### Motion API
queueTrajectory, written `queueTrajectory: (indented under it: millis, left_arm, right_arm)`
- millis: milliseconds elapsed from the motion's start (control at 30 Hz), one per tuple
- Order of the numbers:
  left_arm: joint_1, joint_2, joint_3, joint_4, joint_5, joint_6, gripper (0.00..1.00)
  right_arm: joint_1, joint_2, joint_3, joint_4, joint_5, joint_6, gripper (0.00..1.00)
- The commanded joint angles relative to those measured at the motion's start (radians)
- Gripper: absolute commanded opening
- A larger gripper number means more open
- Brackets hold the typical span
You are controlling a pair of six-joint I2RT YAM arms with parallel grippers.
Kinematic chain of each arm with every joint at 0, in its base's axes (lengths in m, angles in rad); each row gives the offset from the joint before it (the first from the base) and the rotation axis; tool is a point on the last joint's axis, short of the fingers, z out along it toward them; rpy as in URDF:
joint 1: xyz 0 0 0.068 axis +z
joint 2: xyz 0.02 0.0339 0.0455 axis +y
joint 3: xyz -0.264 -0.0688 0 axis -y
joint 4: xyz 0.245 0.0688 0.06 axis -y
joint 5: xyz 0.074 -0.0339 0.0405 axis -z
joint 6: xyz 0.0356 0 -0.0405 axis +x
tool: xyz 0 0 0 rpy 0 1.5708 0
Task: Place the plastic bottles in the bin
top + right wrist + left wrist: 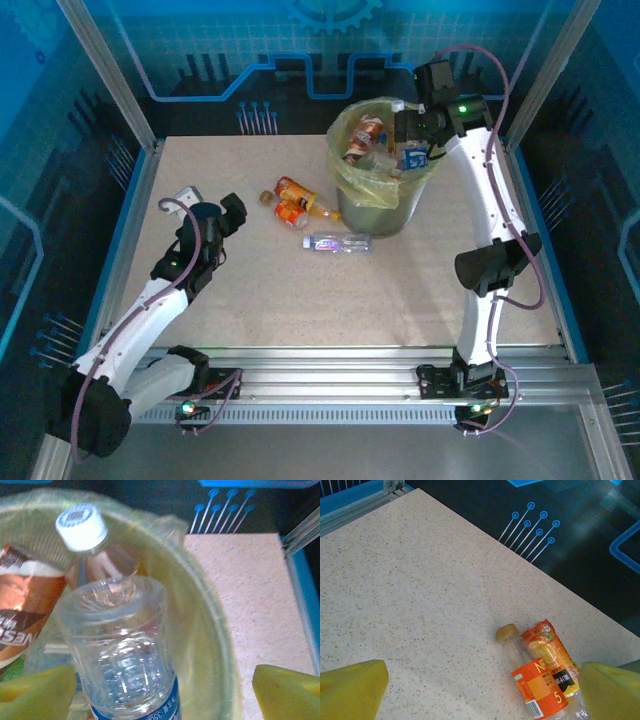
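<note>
Evidently right pincer [161,692] gapes above bin [212,645] around clear bottle [120,650]; left pincer [481,692] gapes too

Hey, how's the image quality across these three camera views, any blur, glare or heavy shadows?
Top external view: even light, only soft shadows on the table, bin crisp. Left wrist view: the orange-label bottle is sharp, the yellow fingers at the bottom corners are blurred. Right wrist view: the clear bottle sits close to the lens, soft, with bright glints on its ribs.

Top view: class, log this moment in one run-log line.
right pincer: open over bin | water bottle: between its jaws | left pincer: open near orange bottles on table
</note>
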Motion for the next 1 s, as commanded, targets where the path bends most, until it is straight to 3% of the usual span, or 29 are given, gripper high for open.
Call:
queueTrajectory:
  millis: [0, 333, 400, 700, 800, 967]
  left_arm:
    - [0.010, 0.002, 0.031, 0.002, 0.013, 0.016, 0.99]
    - [0.010, 0.002, 0.028, 0.000, 0.013, 0.013, 0.99]
    - [0.009, 0.005, 0.027, 0.003, 0.015, 0.011, 0.99]
    - [0.009, 0.025, 0.037, -0.003, 0.041, 0.013, 0.99]
    - [0.009, 0.036, 0.048, -0.007, 0.065, 0.017, 0.99]
    - [0.009, 0.082, 0.085, -0.037, 0.112, 0.013, 0.99]
  right_arm:
    - [-0.022, 0.047, 0.040, -0.058, 0.075, -0.024, 0.91]
    - [-0.042, 0.081, 0.027, -0.044, 0.051, -0.056, 0.52]
    - [-0.041, 0.086, 0.016, -0.042, 0.026, -0.063, 0.48]
    - [-0.020, 0.047, -0.036, -0.013, -0.065, -0.070, 0.55]
    - [-0.015, 0.025, -0.021, -0.018, -0.078, -0.076, 0.61]
    - [-0.008, -0.032, -0.006, -0.022, -0.118, -0.086, 0.80]
